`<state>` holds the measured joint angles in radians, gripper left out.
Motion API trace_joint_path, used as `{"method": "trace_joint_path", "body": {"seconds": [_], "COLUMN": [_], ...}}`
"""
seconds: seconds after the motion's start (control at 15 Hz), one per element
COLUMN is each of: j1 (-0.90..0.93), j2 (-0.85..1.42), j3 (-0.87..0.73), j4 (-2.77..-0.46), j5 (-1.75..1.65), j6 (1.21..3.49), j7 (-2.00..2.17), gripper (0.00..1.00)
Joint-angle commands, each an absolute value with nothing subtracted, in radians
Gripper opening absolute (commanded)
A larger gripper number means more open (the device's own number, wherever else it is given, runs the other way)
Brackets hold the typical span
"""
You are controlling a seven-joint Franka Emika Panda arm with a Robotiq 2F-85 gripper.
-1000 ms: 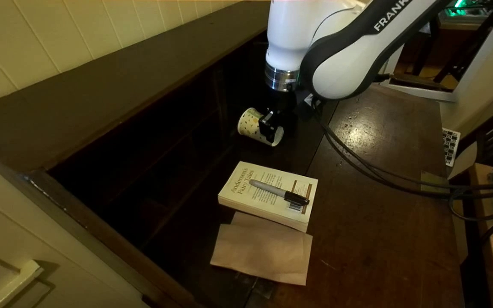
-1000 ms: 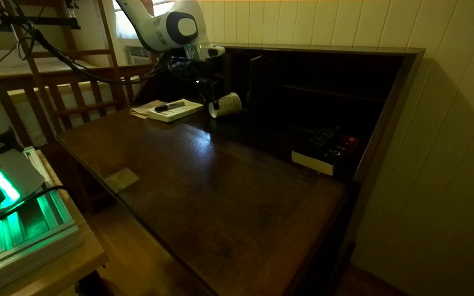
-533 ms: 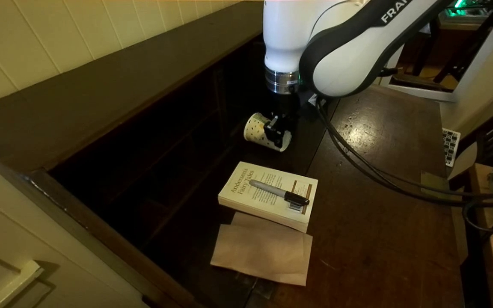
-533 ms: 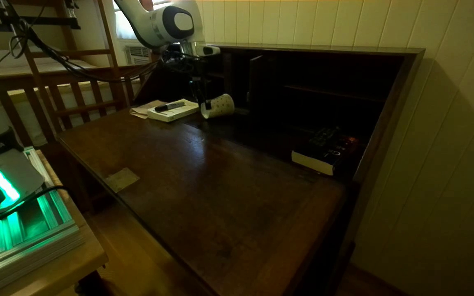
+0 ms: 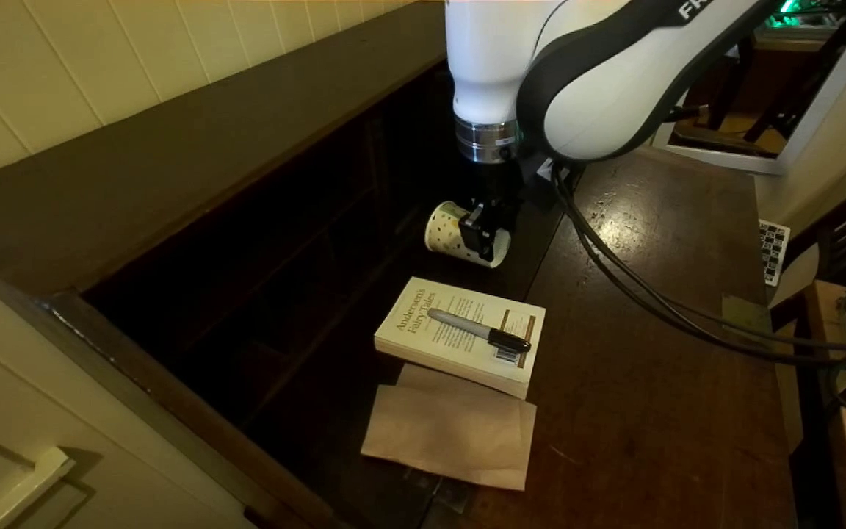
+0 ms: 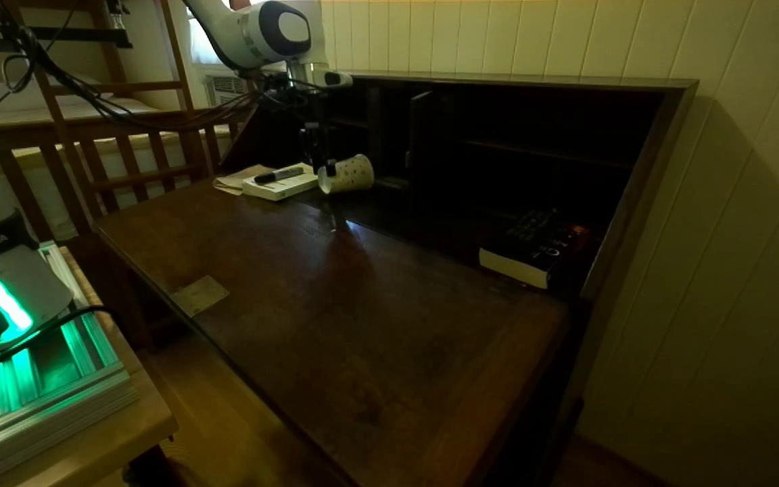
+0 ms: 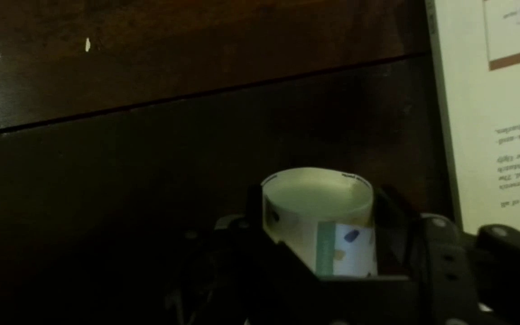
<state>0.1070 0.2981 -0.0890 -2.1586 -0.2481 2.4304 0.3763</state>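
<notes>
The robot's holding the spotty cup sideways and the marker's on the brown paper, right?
Not quite: the marker lies on the book, not on the brown paper, as seen in both exterior views. The gripper does hold the spotty cup sideways.

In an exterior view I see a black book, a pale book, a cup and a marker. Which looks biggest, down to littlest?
Largest: black book, which also looks nearest the camera
Middle: pale book and cup, too alike to rank
Smallest: marker
</notes>
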Motion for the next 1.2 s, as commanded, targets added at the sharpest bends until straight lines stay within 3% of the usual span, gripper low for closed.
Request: {"method": "trace_joint_path", "body": {"seconds": [0.0,1.13], "j1": [0.108,0.055], "j2": [0.234,0.237], "j3": [-0.076,-0.113], "j4": [-2.207,-2.123], "j5": [-0.243,-0.212], "j6": [2.399,2.443], "j7": [0.373,0.631], "gripper": [0.97,1.00]}}
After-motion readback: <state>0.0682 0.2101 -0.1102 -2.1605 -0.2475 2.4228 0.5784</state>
